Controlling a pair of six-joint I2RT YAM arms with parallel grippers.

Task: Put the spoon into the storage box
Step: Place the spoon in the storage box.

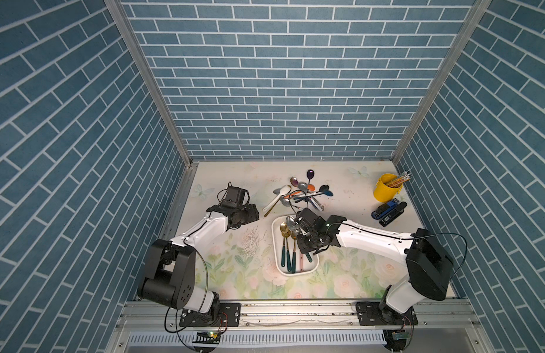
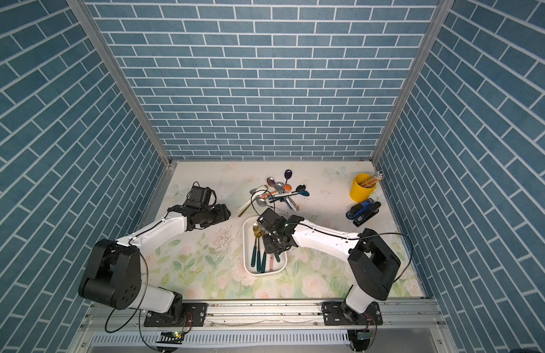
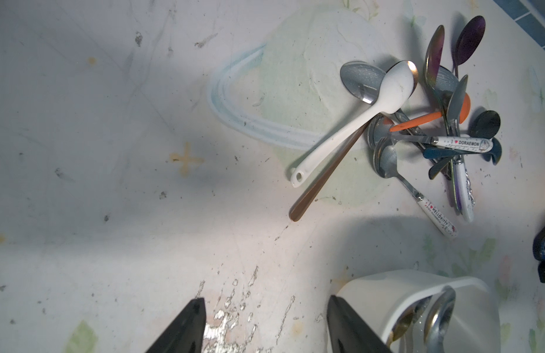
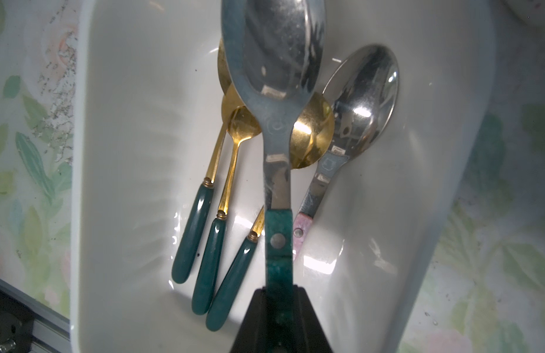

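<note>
My right gripper is shut on the green handle of a silver spoon, holding it just above the inside of the white storage box. In both top views that gripper hangs over the box. In the box lie three gold spoons with green handles and a silver spoon with a pink handle. My left gripper stands open over bare table left of the box, with nothing between its fingers.
A heap of several loose spoons lies just behind the box. At the back right stand a yellow cup with pencils and two staplers. Blue brick walls close in three sides.
</note>
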